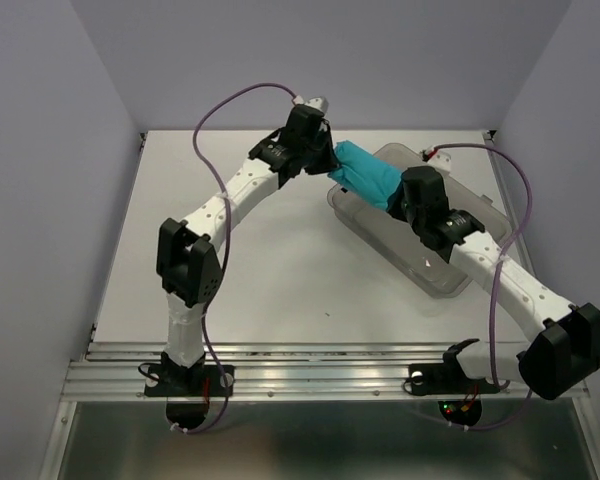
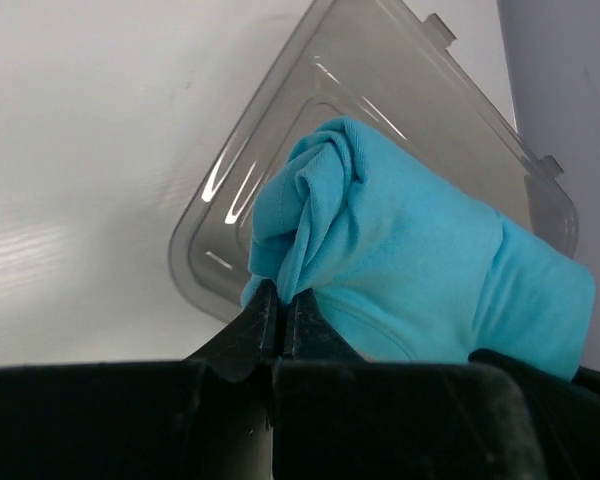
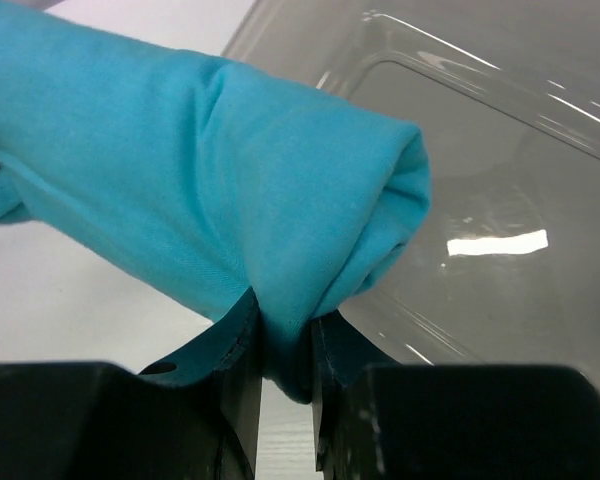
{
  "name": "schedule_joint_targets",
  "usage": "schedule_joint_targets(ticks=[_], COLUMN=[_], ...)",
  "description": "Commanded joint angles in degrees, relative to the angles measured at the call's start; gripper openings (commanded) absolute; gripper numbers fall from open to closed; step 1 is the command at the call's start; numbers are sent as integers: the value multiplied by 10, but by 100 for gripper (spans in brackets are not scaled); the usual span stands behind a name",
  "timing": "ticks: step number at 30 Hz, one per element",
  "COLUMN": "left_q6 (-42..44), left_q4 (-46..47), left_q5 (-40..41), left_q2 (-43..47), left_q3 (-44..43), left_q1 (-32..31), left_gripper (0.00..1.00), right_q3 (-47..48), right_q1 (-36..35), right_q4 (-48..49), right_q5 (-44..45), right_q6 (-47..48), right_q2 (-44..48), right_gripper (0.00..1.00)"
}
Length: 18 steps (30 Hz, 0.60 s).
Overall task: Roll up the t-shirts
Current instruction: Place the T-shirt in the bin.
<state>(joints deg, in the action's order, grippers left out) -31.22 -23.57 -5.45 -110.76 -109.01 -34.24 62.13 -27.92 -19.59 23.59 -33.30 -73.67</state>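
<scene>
The teal t-shirt (image 1: 368, 176) is a rolled bundle held in the air between my two grippers, over the left end of the clear plastic bin (image 1: 460, 262). My left gripper (image 1: 330, 158) is shut on the roll's left end; in the left wrist view its jaws (image 2: 281, 300) pinch a fold of the t-shirt (image 2: 410, 260). My right gripper (image 1: 398, 205) is shut on the roll's right end; in the right wrist view its jaws (image 3: 283, 325) clamp the cloth of the t-shirt (image 3: 200, 170).
The bin lies slantwise on the white table (image 1: 270, 290), from back middle to front right; it also shows in the left wrist view (image 2: 330, 100) and the right wrist view (image 3: 520, 150). Purple cables (image 1: 220, 110) loop over both arms. A metal rail (image 1: 320, 375) runs along the near edge.
</scene>
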Motion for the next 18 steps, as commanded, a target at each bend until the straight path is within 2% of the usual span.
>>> schedule_joint_targets(ticks=[1,6,9,18], left_q6=[34,52,61,77], left_q4=[4,-2,5,11], left_q5=[-13,-48,-68,-106], left_q2=[-69,-168,-197,-231], left_q3=[-115,-202,-202,-183], left_q1=[-26,-52,-60,-73], left_gripper=[0,0,0,0], right_q3=[-30,-78,-103,-161], right_q1=[12,23,37,73], right_q4=[-53,-92,-106,-122], right_q5=[42,57,67,23], right_q6=[13,-4,-8,-17], right_q2=[51,81,97,116], right_gripper=[1,1,1,1])
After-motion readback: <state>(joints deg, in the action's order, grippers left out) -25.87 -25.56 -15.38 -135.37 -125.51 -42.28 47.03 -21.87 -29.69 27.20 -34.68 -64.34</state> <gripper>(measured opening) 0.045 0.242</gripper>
